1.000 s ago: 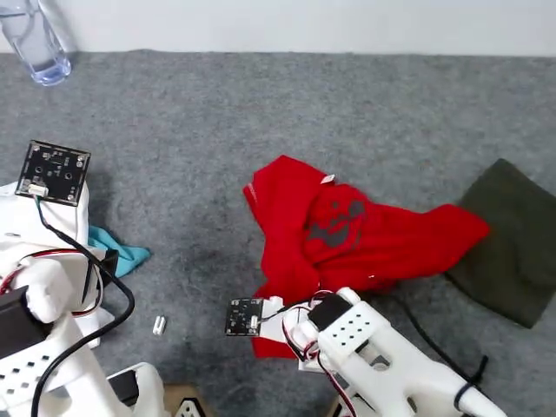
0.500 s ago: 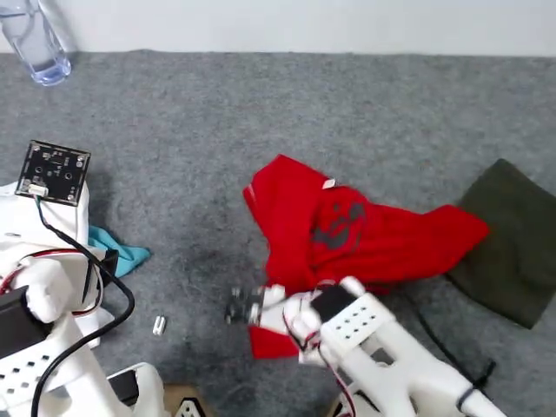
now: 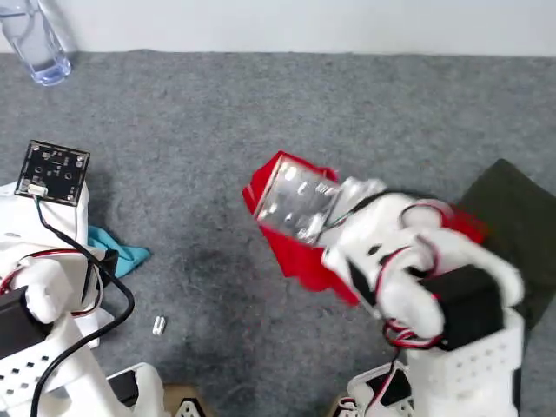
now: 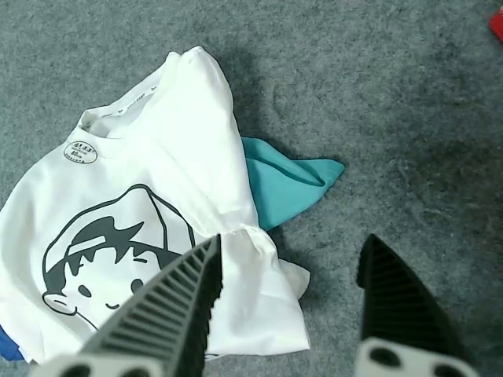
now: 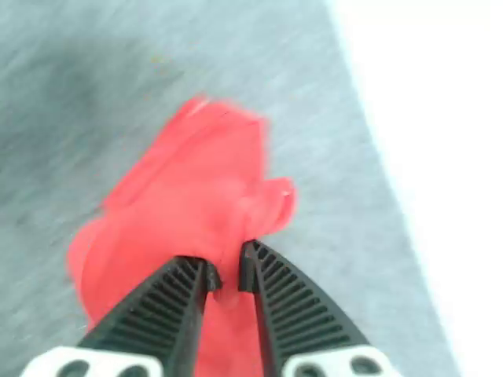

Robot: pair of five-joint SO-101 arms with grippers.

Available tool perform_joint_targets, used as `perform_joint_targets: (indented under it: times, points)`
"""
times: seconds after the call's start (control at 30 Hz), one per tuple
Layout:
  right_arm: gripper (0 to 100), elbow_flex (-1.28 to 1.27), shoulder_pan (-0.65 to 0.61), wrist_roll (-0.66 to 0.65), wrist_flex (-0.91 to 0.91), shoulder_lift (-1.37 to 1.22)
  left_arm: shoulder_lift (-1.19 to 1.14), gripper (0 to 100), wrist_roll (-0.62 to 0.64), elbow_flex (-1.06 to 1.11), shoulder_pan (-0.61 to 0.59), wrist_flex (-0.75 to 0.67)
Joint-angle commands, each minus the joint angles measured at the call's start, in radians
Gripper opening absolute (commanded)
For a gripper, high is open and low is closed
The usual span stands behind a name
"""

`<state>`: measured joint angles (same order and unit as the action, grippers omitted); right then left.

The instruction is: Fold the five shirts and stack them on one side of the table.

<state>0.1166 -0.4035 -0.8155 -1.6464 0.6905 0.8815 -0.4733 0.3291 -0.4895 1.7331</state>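
A red shirt (image 3: 300, 258) lies crumpled at the table's middle, largely covered by my right arm (image 3: 417, 269), which hangs over it. In the right wrist view my right gripper (image 5: 226, 276) is shut on a fold of the red shirt (image 5: 185, 196), which hangs away from the fingers above the grey table. My left gripper (image 4: 287, 306) stands open over a white shirt (image 4: 141, 228) with a cartoon print. That white shirt lies on top of a teal shirt (image 4: 292, 185). A dark green folded shirt (image 3: 521, 217) rests at the right edge.
A water bottle (image 3: 35, 43) stands at the far left corner. A small white object (image 3: 159, 325) lies near the front left. The teal shirt's corner (image 3: 122, 254) sticks out beside the left arm (image 3: 43, 295). Open grey table (image 3: 191, 122) stretches across the back.
My right arm has risen and swung back and to the right, dragging the near part of the red shirt with it. The shirt is now bunched under the arm. The left arm stayed still.
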Motion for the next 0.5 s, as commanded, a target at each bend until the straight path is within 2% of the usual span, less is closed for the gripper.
perform_joint_targets:
  times: [0.0,0.2,0.47]
  points:
    - [0.8,0.299,0.035,-0.009,0.021,-0.105,0.006,27,-0.006,-0.005,-0.002,0.02]
    - [0.8,0.575,0.09,-0.012,0.179,-0.285,0.006,27,-0.006,-0.005,0.002,0.02]
    - [0.8,0.721,0.113,-0.011,0.418,-0.412,0.006,27,-0.006,-0.004,0.002,0.02]
